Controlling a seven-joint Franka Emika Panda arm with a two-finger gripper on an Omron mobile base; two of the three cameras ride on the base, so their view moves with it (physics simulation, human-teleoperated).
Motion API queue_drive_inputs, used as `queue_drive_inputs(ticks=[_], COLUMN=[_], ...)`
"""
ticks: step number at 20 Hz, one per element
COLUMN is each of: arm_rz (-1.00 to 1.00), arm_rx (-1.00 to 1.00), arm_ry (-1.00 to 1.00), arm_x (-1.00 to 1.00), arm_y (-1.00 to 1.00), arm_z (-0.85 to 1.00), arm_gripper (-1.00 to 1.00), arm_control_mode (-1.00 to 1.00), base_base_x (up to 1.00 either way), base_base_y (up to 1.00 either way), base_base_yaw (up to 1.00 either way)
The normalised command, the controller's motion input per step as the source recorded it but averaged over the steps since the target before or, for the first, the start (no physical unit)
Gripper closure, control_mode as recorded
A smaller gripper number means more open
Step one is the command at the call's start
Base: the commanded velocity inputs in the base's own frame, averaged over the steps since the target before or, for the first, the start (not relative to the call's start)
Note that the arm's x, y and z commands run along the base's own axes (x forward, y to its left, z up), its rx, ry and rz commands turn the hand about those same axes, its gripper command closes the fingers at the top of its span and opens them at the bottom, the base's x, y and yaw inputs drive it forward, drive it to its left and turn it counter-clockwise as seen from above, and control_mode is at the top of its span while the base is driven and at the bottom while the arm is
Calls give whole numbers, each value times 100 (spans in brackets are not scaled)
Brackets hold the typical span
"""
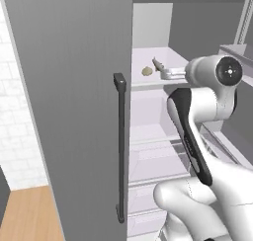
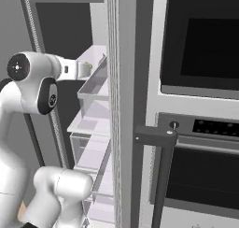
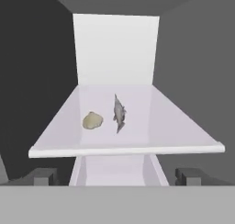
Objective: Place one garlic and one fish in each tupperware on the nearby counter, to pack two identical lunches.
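Gripper (image 3: 117, 175) spread wide, nothing between the tips; tips (image 3: 42, 176) at the bottom corners of the hand view, aimed into an open fridge. Ahead, on the top shelf (image 3: 174, 126): one garlic (image 3: 92, 120) on the left, one fish (image 3: 119, 114) just beside it on the right, lying lengthwise front to back, apart but close.

Left base view: arm (image 1: 197, 141) reaching past the open fridge door (image 1: 74, 101) toward the same shelf; garlic (image 1: 147, 71) and fish (image 1: 158, 64) far in, wrist near them. Strip of wooden floor at lower left.

Right base view: arm level with the upper shelf, door edge (image 2: 119, 105) close on its right; oven (image 2: 200, 105) further right.

Risks, as judged: garlic and fish so close that closing on one could nudge the other; slim fish likely to slip from a poorly centred pinch; wrist could clip the shelf lip or door on the way in.
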Motion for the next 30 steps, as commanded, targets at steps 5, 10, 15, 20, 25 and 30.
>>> queue_drive_inputs(ticks=[5,10,15,20,25,30], arm_rz=[0,0,0,-3,-4,-5], arm_rx=[5,4,11,-1,-1,0], arm_ry=[5,14,18,14,1,10], arm_x=[79,79,65,61,58,77], arm_y=[-17,-5,-5,-5,0,-4], arm_z=[4,10,0,-30,-31,-18], arm_gripper=[-100,-100,-100,-100,-100,-100], arm_control_mode=[-100,-100,-100,-100,-100,-100], base_base_x=[0,0,0,0,0,0], base_base_y=[0,0,0,0,0,0], base_base_yaw=[0,0,0,0,0,0])
